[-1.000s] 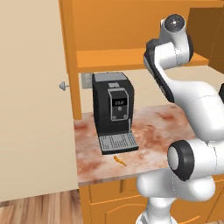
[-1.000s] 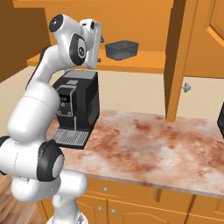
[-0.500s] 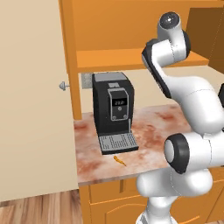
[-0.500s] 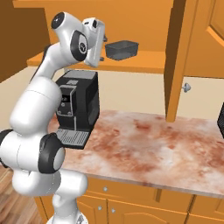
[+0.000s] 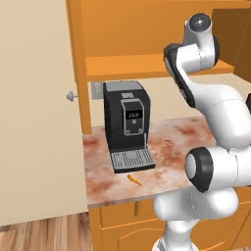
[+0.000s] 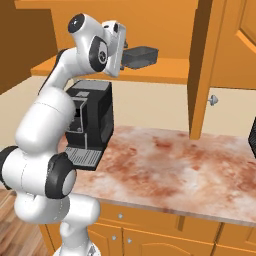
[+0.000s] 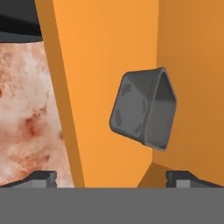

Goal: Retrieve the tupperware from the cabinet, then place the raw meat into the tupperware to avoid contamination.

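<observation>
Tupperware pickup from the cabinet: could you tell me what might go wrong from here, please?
1. The tupperware sits on the cabinet shelf ahead of the open claw; a misaligned approach could push it deeper instead of gripping it.
2. The coffee machine stands just below the shelf, so the arm might clip it while withdrawing.
3. The meat lies near the counter edge and could be knocked off.

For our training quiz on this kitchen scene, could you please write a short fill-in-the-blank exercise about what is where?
1. The dark grey container sits on the ____ of the open wall cabinet.
2. The thin orange-brown sliver of meat lies on the counter just in front of the ____.
3. The jaws of the gripper stand ____, short of the container.

Missing words: shelf; coffee machine; open
</observation>
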Motion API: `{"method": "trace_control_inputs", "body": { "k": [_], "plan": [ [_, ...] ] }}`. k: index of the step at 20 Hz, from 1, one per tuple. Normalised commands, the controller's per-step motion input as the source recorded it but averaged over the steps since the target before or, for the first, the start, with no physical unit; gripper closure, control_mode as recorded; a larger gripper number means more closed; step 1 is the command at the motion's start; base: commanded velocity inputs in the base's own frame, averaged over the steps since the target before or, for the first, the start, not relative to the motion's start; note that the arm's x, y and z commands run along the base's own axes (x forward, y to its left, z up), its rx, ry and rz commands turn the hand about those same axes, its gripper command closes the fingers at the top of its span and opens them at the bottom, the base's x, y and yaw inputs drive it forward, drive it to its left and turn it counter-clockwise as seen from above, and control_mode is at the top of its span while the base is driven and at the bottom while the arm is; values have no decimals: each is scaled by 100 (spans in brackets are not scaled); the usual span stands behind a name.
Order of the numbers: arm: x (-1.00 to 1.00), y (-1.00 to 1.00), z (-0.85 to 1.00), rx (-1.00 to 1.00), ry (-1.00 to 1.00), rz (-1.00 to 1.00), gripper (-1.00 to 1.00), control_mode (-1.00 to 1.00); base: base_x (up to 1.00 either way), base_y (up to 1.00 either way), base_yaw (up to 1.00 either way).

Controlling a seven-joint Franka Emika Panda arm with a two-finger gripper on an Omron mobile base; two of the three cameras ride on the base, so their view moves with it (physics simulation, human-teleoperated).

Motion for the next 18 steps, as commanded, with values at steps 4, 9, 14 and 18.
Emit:
{"method": "trace_control_inputs", "body": {
  "k": [4, 9, 14, 18],
  "plan": [
    [10, -25, -12, 2, 3, 5, -100, -100, 0, 0, 0],
    [14, -13, -8, 2, 5, 9, -100, -100, 0, 0, 0],
    [14, -13, 0, 4, 6, 12, -100, -100, 0, 0, 0],
    [17, -8, 0, 3, 7, 12, -100, -100, 0, 0, 0]
  ]
}}
